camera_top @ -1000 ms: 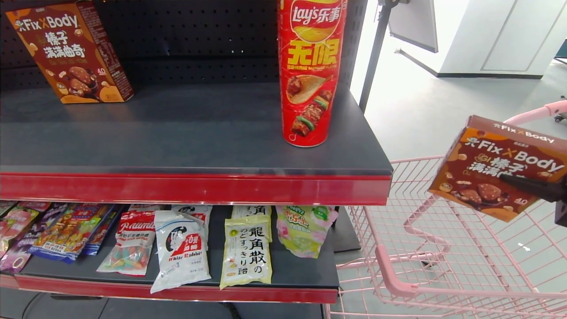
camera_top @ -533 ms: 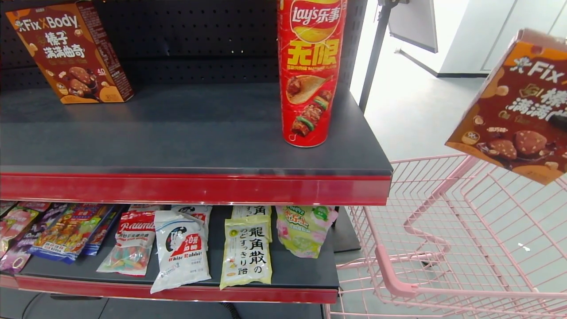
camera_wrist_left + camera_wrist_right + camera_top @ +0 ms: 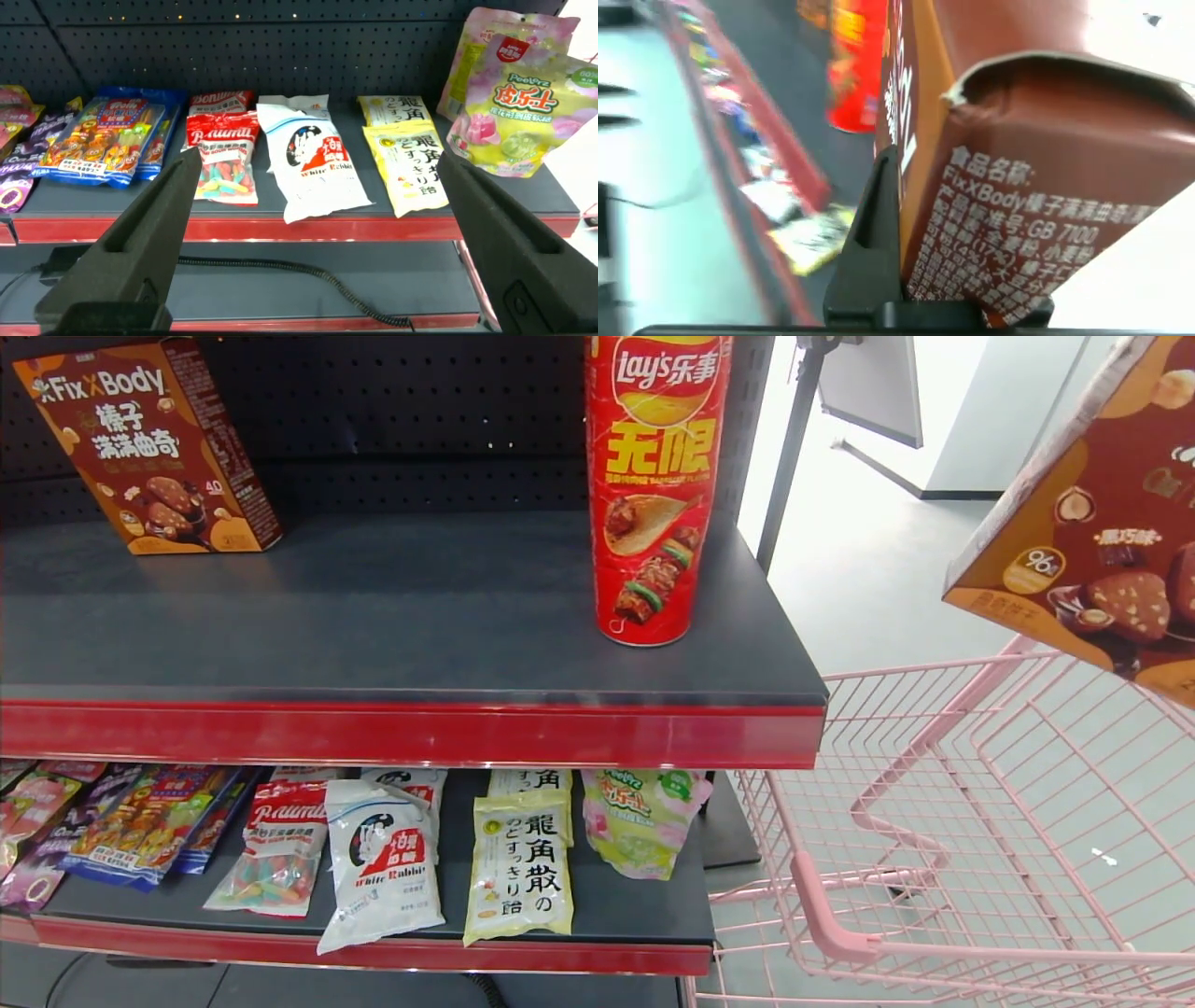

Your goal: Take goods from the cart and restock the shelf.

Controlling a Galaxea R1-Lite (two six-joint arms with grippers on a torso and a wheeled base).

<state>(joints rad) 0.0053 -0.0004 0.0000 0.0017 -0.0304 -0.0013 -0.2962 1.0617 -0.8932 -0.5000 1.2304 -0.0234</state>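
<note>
A brown cookie box [image 3: 1088, 513] hangs tilted in the air high at the right, above the pink cart [image 3: 934, 859]. My right gripper [image 3: 990, 215] is shut on this box [image 3: 1018, 168]; one dark finger [image 3: 878, 243] presses its side, and the other is hidden behind it. The dark upper shelf [image 3: 373, 616] carries a matching cookie box [image 3: 149, 448] at its far left and a tall red chips can [image 3: 656, 485] near its right end. My left gripper [image 3: 318, 159] is open and holds nothing, low in front of the lower shelf [image 3: 280, 224].
The lower shelf holds several snack bags, among them a white one [image 3: 383, 859], a yellow one [image 3: 521, 863] and a pink-green one [image 3: 639, 817]. Between the cookie box and the can the upper shelf is bare. A red price rail [image 3: 411, 733] fronts the upper shelf.
The held cookie box has risen from just above the cart's rim to the upper right corner of the head view and looms larger. Shelf goods have not moved.
</note>
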